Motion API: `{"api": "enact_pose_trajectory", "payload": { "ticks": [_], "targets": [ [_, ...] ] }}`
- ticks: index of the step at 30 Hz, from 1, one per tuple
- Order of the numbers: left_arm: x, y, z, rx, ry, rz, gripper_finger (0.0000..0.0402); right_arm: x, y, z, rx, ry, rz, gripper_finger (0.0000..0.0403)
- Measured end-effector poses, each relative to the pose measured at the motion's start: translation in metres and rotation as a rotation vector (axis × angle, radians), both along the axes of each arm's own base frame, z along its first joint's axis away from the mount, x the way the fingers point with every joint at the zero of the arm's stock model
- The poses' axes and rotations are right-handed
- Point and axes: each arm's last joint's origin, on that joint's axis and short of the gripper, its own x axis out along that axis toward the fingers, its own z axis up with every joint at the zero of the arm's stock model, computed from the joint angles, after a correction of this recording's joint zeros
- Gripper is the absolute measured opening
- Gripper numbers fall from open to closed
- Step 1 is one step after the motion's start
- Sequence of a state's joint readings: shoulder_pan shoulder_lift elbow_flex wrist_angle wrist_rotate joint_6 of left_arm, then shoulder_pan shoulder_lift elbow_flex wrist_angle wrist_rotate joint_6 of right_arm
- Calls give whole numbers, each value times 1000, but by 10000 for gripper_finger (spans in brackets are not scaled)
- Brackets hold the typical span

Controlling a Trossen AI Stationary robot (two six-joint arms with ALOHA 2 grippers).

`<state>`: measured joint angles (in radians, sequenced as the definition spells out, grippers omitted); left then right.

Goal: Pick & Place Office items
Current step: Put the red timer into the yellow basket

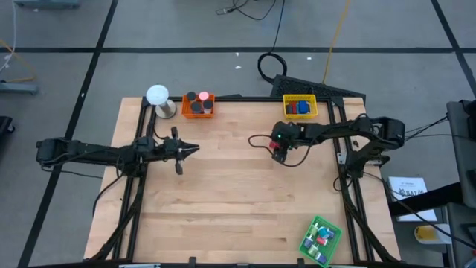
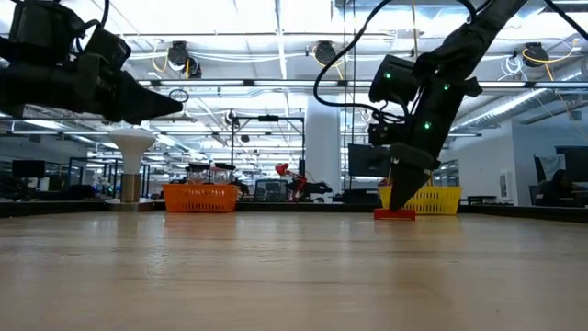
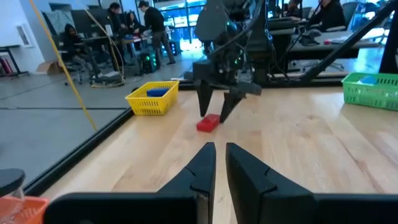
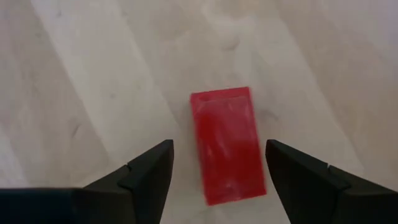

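Note:
A red rectangular block (image 4: 227, 146) lies flat on the wooden table, right of its middle (image 1: 280, 156). My right gripper (image 4: 217, 168) is just above it, slanting down and open. One finger stands on each side of the block with bare wood between, touching nothing. The left wrist view shows those fingers (image 3: 214, 102) over the block (image 3: 208, 123). My left gripper (image 1: 195, 148) hovers level over the table's left part, pointing toward the right edge. Its fingers (image 3: 221, 168) are shut on nothing.
At the far edge stand an orange tray (image 1: 198, 105) with black discs, a yellow tray (image 1: 300, 107) with blue and red blocks, and a white ball on a round base (image 1: 158, 95). A green tray (image 1: 320, 240) with small bits sits at the near right corner.

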<state>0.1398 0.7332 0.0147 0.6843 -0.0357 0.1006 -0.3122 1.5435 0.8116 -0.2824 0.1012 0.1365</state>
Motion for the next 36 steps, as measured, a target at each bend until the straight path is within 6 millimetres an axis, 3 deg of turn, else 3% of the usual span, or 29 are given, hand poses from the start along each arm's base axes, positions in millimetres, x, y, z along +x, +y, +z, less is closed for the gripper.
{"api": "enact_pose_trajectory", "payload": {
  "ticks": [9, 21, 27, 32, 36],
  "targets": [
    [-15, 2, 5, -5, -4, 46, 42, -4, -11, 0, 28, -9, -37, 220],
    [-39, -1, 12, -46, -84, 13, 42, 0, -11, -17, 83, 39, -54, 199],
    [-48, -4, 12, -66, -105, -36, 42, -1, -10, -15, 101, 22, -101, 152],
    [-48, -2, 13, -69, -119, 32, 42, -1, -9, -15, 133, 6, -176, 149],
    [-48, -2, 14, -92, -137, 38, 42, -8, -14, -3, 198, -38, -269, 154]
  ]
}}
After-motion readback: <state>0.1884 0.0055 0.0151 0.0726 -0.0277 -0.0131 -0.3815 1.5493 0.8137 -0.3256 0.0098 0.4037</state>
